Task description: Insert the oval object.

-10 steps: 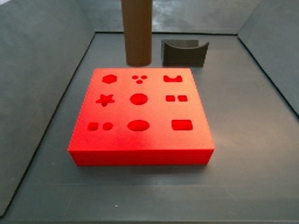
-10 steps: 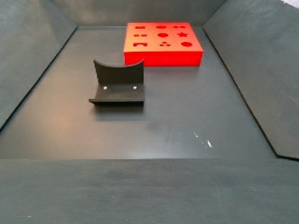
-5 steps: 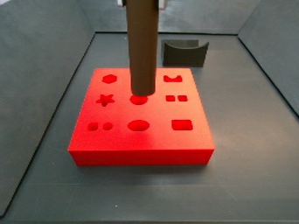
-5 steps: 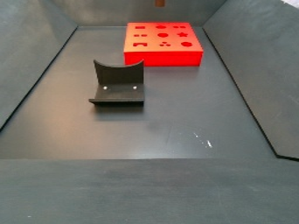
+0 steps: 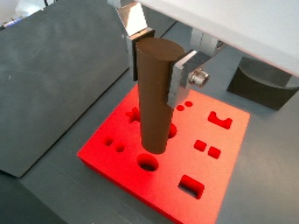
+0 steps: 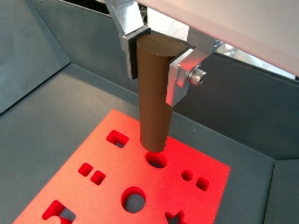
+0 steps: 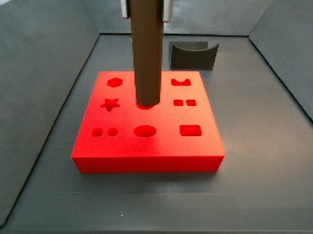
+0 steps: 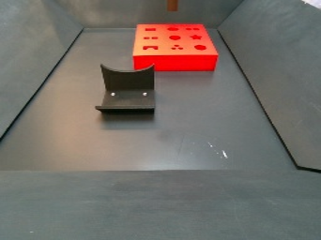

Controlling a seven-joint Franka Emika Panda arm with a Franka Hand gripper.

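Two-finger silver gripper (image 5: 159,54) above red block, clamped on top of long slim matte brown rod (image 5: 155,101); flat silver finger plates (image 6: 181,77) pressed against rod's upper end in both wrist views. Rod upright, lower end well above oval hole in flat red block with shaped cut-outs (image 7: 184,151); no contact with hole. Dark grey curved fixture (image 7: 193,54) on floor behind block in a side view, well apart from block (image 8: 175,62). Dark grey tray floor (image 8: 175,141).
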